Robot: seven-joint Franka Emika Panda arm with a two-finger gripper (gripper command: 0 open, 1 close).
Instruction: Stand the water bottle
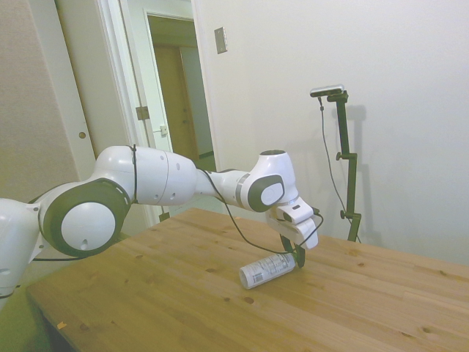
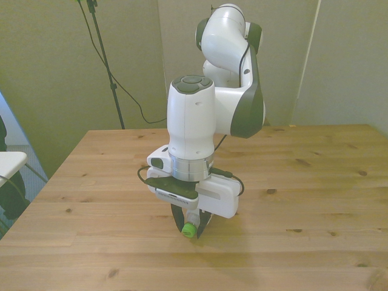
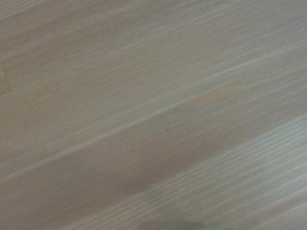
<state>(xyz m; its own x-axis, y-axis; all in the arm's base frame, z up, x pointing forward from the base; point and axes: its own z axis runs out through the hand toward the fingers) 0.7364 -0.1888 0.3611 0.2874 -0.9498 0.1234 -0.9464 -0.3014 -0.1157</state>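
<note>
Side view shows the white arm [image 1: 146, 183] reaching in from the left over the wooden desk [image 1: 220, 308]. The bottle [image 1: 265, 270] lies on its side on the desk, its labelled body pointing toward the picture's left and its cap end under the end effector [image 1: 297, 257]. The dark fingers come down around the neck of the bottle, just at the cap end. A doorway [image 1: 176, 95] stands open behind the arm.

Front view has the wrist pointing straight down near the desk's [image 2: 315, 200] near edge. The end effector [image 2: 190, 223] has its fingers [image 2: 176, 216] drawn in close on both sides of the bottle's [image 2: 192, 218] neck, clamped on it just behind the green cap [image 2: 190, 230], which points toward the camera. The rest of the bottle is hidden behind the wrist.

Wrist view is blurred and shows only the desk's [image 3: 144, 105] wood grain, with a faint green smudge [image 3: 201, 227] at one edge.
</note>
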